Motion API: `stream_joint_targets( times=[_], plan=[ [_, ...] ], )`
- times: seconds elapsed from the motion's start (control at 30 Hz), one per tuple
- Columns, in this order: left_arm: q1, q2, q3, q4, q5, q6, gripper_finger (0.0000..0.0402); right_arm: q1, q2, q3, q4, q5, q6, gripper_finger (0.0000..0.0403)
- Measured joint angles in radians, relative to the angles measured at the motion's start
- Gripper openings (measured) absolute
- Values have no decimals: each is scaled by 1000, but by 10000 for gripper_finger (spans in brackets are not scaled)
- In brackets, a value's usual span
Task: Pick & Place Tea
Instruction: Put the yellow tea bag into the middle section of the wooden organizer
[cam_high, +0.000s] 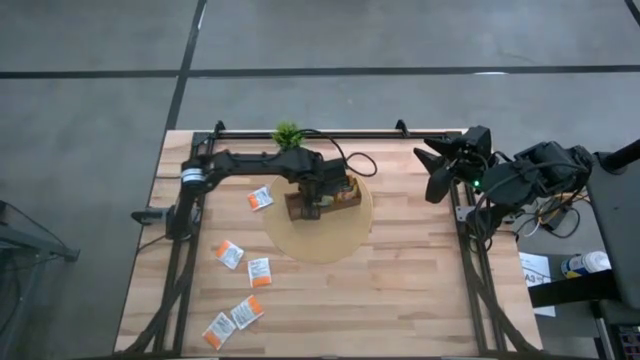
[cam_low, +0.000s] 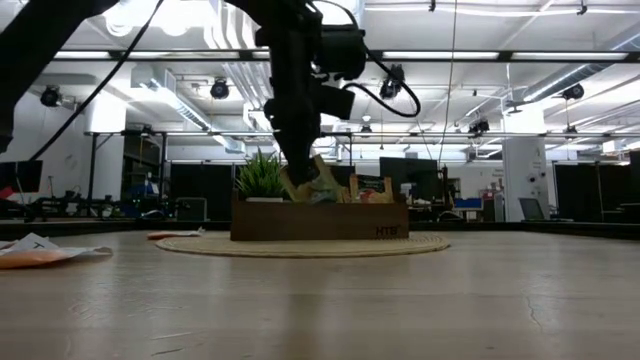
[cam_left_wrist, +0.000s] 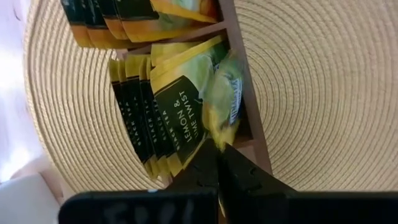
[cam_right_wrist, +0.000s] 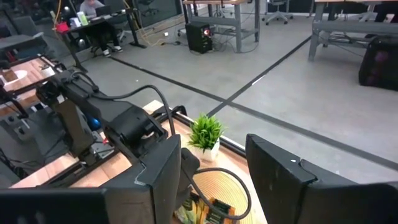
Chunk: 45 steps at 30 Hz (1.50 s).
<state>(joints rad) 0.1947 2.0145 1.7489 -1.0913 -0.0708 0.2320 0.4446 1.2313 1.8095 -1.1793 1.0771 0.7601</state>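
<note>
1. Wooden table (cam_high: 400, 290) carried a round woven mat (cam_high: 330, 240), with a brown tray (cam_low: 320, 220) on it and a small plant (cam_high: 288, 134) behind.
2. Left gripper (cam_left_wrist: 217, 155) hung over the tray, fingers pressed together on a green-yellow sachet (cam_left_wrist: 225, 102) in a compartment beside other sachets.
3. White-and-orange sachets (cam_high: 240, 285) lay scattered on the table's left.
4. Right gripper (cam_right_wrist: 211, 168) waited, spread, at the far right edge.

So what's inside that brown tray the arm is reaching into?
The brown tray holds upright green-and-yellow lemon tea sachets, one pinched by the left fingers. The arm covers only part of the tray from above.
</note>
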Motion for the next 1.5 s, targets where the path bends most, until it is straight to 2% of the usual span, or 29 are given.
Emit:
stream_joint_targets(
  times=[0.23,0.47,0.8,0.97,1.5],
  plan=[
    [1,6,0,1,-6,-25,0,0,0,0,0,0,0,178],
    [3,6,0,-5,-88,-64,0,0,0,0,1,-1,1,178],
    [3,6,0,-9,-88,-74,0,0,0,0,3,-2,8,178],
    [8,6,0,-9,-100,-131,0,0,0,0,3,-3,27,178],
    [9,6,-1,-1,-73,-105,3,0,0,0,2,-3,26,178]
  ],
)
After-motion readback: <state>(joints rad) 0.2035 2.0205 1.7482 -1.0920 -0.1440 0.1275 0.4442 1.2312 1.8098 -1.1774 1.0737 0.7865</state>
